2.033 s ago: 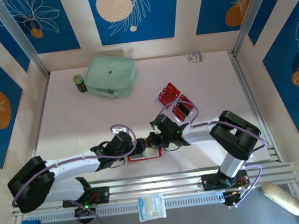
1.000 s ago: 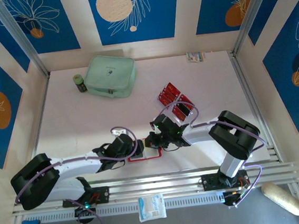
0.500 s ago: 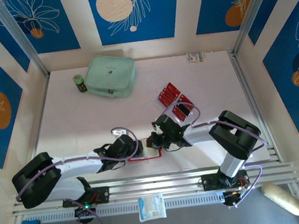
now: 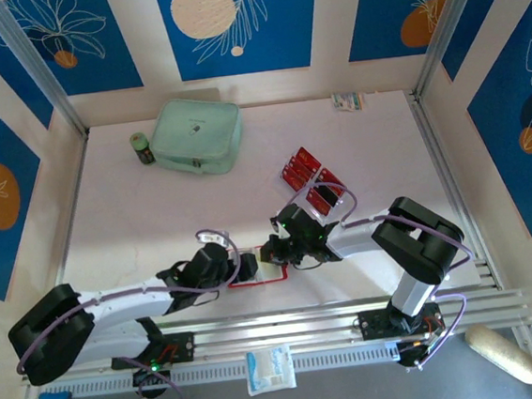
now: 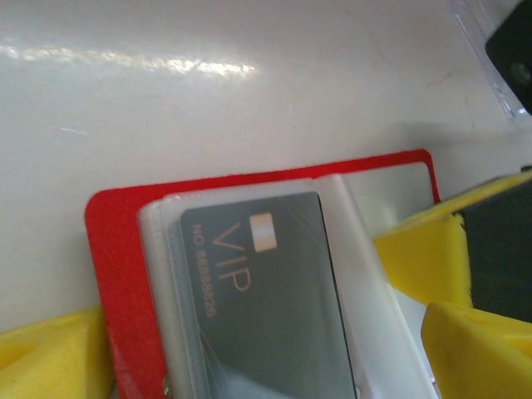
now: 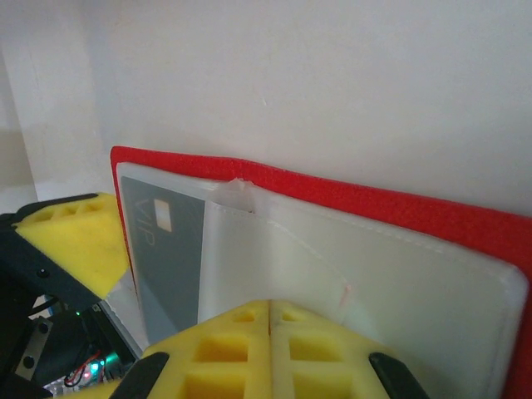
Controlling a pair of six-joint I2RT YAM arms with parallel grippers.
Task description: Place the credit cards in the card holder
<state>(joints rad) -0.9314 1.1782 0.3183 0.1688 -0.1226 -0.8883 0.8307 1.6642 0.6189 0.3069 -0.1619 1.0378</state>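
VIP in gold on a dark credit card (image 5: pixel 266 291), "NO 8888…" beside it, sleeved inside the open card holder (image 5: pixel 116 249) flat on the table (image 5: pixel 249 100). Left gripper (image 5: pixel 262 357) sits low, jaws spread wide astride the holder. Right gripper (image 6: pixel 270 332) faces it, pads pressed together over the pale lining.

White arms (image 4: pixel 116 303), black joints (image 4: pixel 419 241), purple cables (image 4: pixel 215 233)
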